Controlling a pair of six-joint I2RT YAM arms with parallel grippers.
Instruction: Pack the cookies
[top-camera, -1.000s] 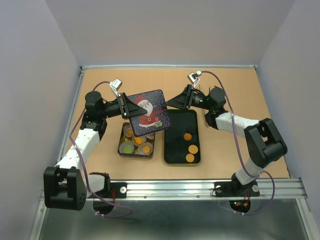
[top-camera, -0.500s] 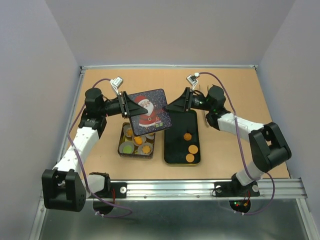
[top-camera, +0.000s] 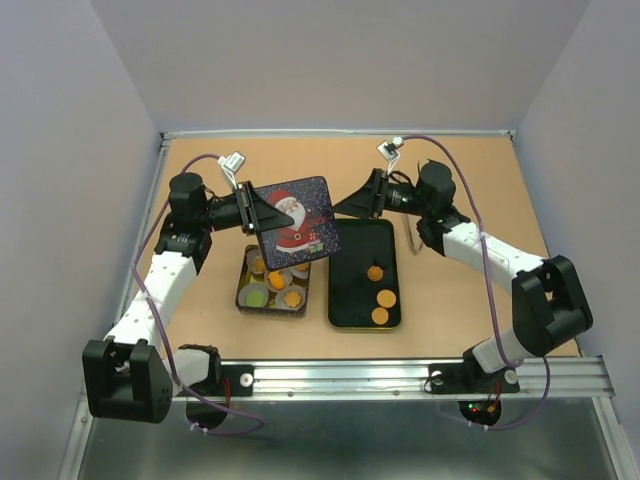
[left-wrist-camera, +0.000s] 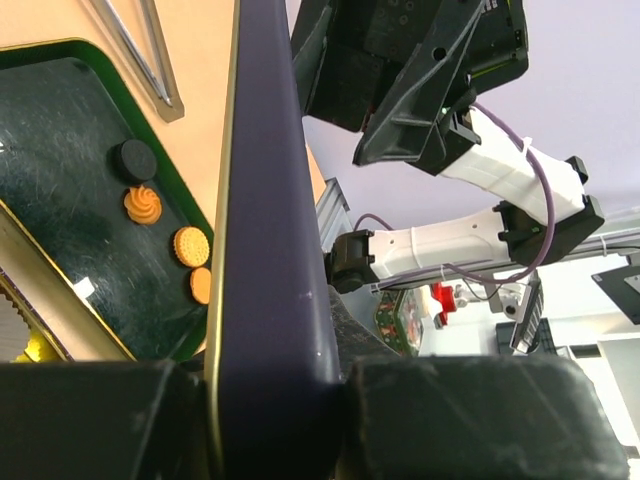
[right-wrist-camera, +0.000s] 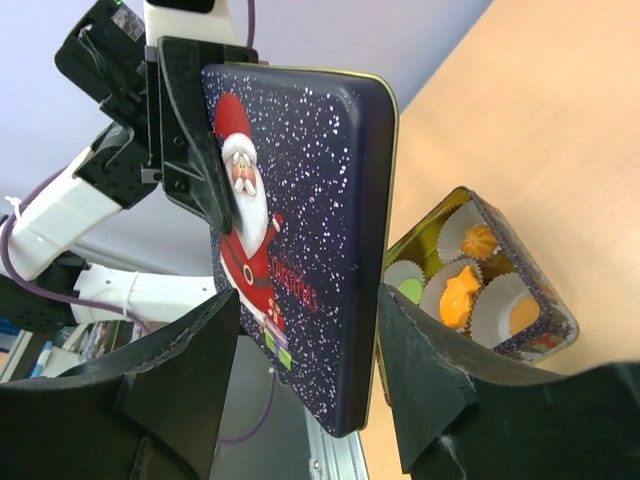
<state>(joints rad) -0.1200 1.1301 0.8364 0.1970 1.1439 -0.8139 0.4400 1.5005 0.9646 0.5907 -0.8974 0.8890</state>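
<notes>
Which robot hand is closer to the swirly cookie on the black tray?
Right. The right gripper is open by the tray's far end, just beyond the cookie; the left gripper, clamping the Santa lid, is over the tin.

Left gripper (top-camera: 262, 214) holding Santa lid (top-camera: 300, 228) over tin (top-camera: 241, 291), cookies (top-camera: 384, 298) on tray (top-camera: 352, 258)

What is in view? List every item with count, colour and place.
Table: one, tan.
Tin: one, dark, on the table's left.
Lid: one, dark blue with Santa, held tilted above the tin.
Paper cups: several, white, in the tin.
Tin cookies: five showing, four orange, one green, in cups.
Tray: one, black, right of the tin.
Tray cookies: three, orange, on the tray.
Black disc: one, on the tray.
Tongs: one, metal, beside the tray.
Left hand: shut on the lid.
Right hand: open, at the lid's right edge.
</notes>
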